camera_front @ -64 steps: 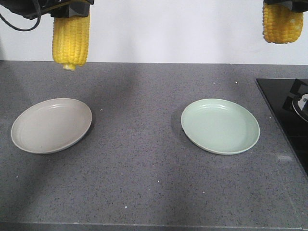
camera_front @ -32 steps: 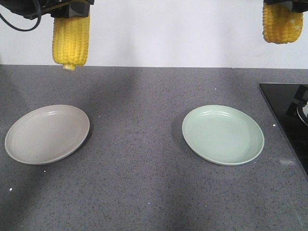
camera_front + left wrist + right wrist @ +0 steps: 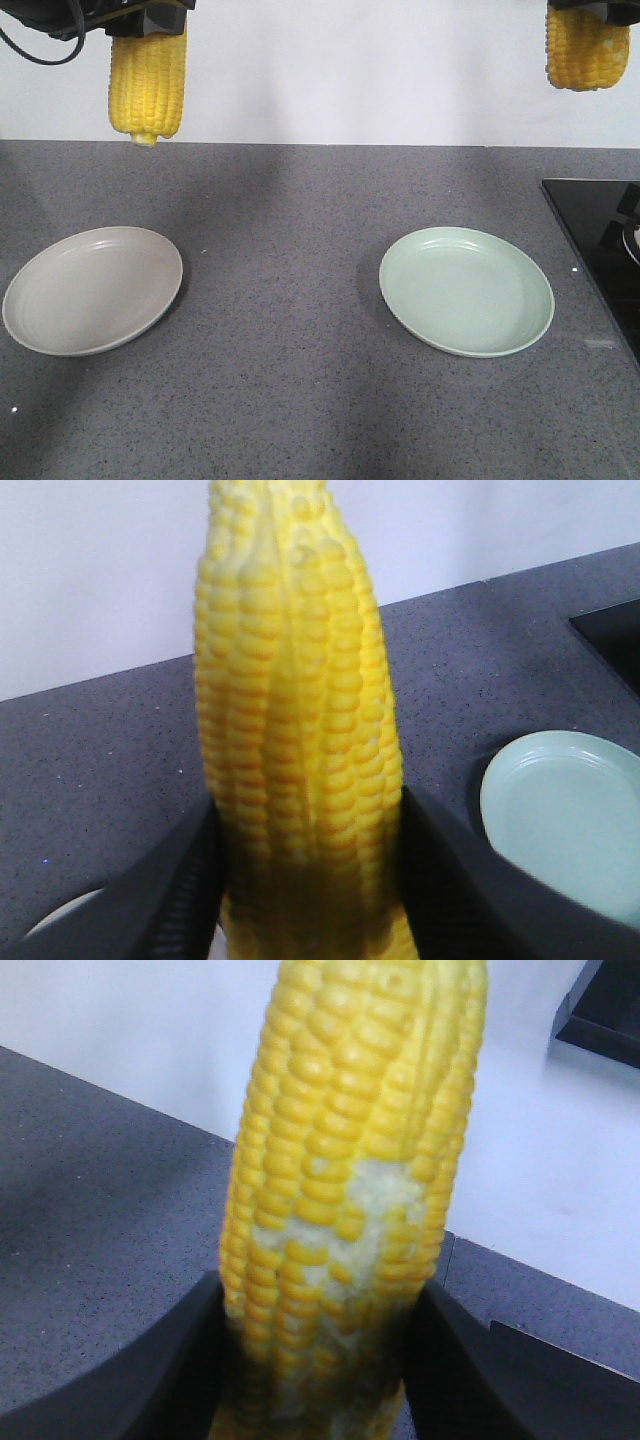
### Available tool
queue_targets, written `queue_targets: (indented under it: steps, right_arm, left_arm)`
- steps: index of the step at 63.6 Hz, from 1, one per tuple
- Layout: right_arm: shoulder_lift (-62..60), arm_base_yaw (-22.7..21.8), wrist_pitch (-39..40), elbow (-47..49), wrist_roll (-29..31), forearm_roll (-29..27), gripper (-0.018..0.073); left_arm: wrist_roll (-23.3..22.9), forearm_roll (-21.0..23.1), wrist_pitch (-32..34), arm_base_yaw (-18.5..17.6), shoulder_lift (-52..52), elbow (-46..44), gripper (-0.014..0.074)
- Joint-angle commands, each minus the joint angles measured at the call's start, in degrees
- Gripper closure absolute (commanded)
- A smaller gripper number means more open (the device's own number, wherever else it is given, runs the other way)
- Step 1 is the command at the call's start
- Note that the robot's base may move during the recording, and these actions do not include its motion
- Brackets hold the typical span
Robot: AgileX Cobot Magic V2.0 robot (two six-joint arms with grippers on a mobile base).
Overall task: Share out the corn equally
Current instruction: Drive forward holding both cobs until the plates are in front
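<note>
Two yellow corn cobs hang in the air. One corn cob (image 3: 147,85) (image 3: 300,730) points down at the top left, high above the counter, with my left gripper (image 3: 150,20) (image 3: 310,880) shut on its upper end. The other corn cob (image 3: 586,50) (image 3: 350,1190), with a patch of bare kernels, hangs at the top right, and my right gripper (image 3: 590,8) (image 3: 315,1360) is shut on it. A beige plate (image 3: 92,290) lies on the counter below left. A pale green plate (image 3: 466,290) (image 3: 565,820) lies to the right of the middle. Both plates hold nothing.
The plates rest on a dark grey speckled counter (image 3: 280,300) with a white wall behind. A black glass cooktop (image 3: 605,240) is set into the counter at the right edge, close to the green plate.
Both plates and the cooktop have slid lower in the front view, and the beige plate has shifted left. The cobs hold the same place in the picture, still gripped.
</note>
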State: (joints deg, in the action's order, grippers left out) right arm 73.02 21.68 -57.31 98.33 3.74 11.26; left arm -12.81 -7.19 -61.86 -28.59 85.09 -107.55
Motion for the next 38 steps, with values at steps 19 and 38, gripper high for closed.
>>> queue_targets:
  steps: [19,38]
  right_arm:
    - [-1.6,-0.4,4.3,1.7,0.3,0.8,0.0564]
    - [-1.6,-0.4,4.3,1.7,0.3,0.8,0.0564]
  left_arm:
    - [-0.6,-0.4,4.1,-0.2,-2.1,-1.3,0.0602]
    - [-0.6,-0.4,4.1,-0.2,-2.1,-1.3,0.0602]
